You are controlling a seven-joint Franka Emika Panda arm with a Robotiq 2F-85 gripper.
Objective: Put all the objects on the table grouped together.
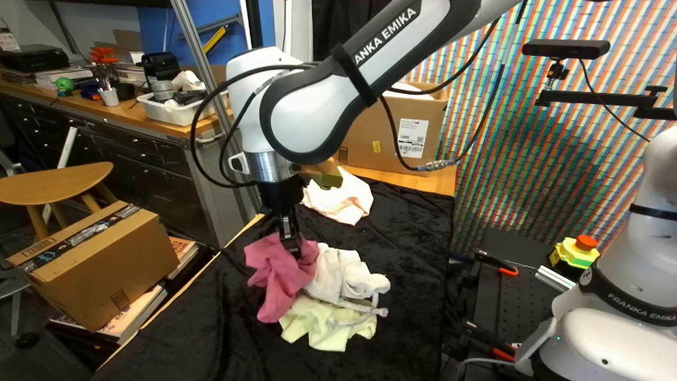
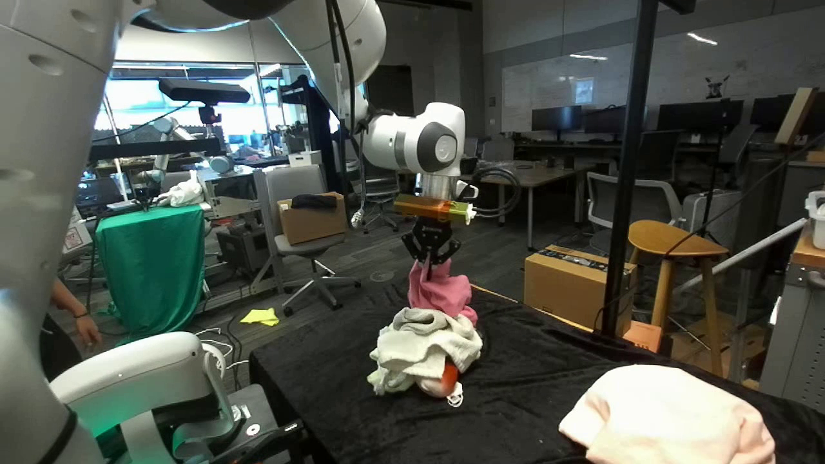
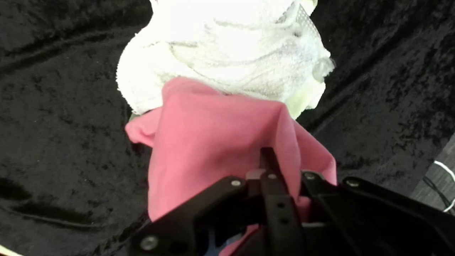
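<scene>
White, black-trimmed arm (image 1: 317,119); looping black cables (image 1: 194,129); silver-screwed black claw (image 2: 428,265).

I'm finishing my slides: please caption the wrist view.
Gripper closed on a pink cloth, with a white cloth just beyond it, over a black table covering.

Inside the worktop's (image 1: 418,254) edges are one pink cloth (image 1: 280,272), one white cloth (image 1: 341,272), one pale green cloth (image 1: 320,325) and, near an edge, one peach cloth (image 2: 670,409), four altogether. One cardboard box (image 1: 370,135) stands by that edge, a second box (image 1: 116,264) beyond another. One red item (image 2: 449,378) shows beneath the white.
</scene>
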